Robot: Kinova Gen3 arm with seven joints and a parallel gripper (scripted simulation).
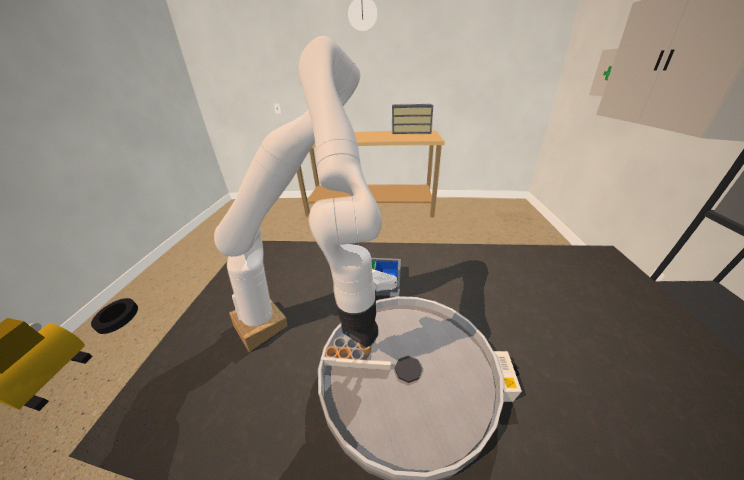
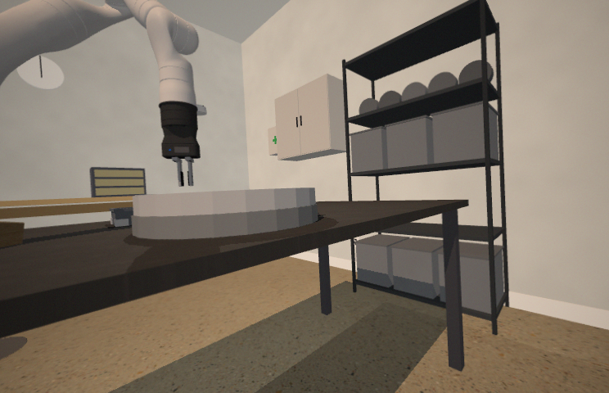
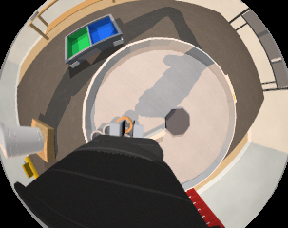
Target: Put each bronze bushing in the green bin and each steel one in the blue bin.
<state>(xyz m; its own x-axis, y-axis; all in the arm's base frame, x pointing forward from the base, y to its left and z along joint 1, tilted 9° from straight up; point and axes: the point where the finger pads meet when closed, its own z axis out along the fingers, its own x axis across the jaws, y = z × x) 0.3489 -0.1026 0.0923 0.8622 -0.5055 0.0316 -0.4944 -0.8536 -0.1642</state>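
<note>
Top view: high above near side of turntable, tilted down toward back wall; widest take, arm whole from base to wrist; exterior view: low, just above height of dark table, looking across it, turntable edge-on, tall shelf unit beyond; wrist view: mounted on arm, closest, fisheye, looking down past black housing; top and wrist views share turntable interior; top and exterior share wall cabinet.
</note>
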